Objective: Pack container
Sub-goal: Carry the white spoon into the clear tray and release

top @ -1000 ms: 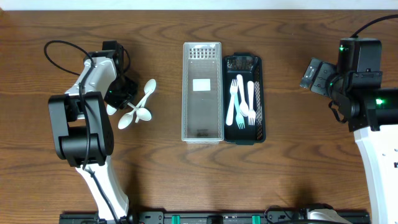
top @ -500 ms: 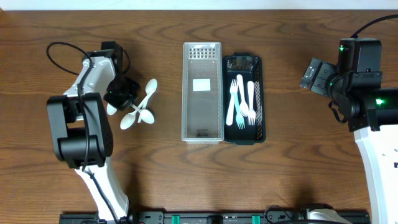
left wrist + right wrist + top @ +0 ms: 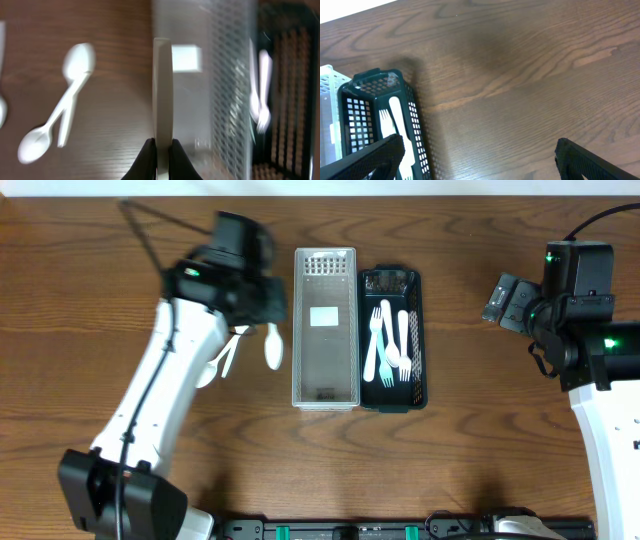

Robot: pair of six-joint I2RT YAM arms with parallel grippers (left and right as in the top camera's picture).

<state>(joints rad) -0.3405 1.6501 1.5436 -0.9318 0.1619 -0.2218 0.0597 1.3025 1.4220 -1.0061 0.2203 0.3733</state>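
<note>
The left gripper (image 3: pixel 161 150) is clamped on a white spoon's (image 3: pixel 272 346) handle. The spoon runs parallel to the clear basket (image 3: pixel 325 390), bowl end toward the robot's bases. The right gripper (image 3: pixel 480 145) gapes wide.

Spoon (image 3: pixel 162 90) & forks (image 3: pixel 385 345) were white, one fork light blue; bin (image 3: pixel 325 268) translucent white w/ perforated end; basket (image 3: pixel 421 330) dark green, grid-holed; table (image 3: pixel 500 440) brown wood grain w/ darker streaks.

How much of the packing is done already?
The forks already lie in the dark basket. The left jaws are pinching one spoon just beside the white basket, which looks empty. More spoons wait on the table, so most of the spoons are left.
</note>
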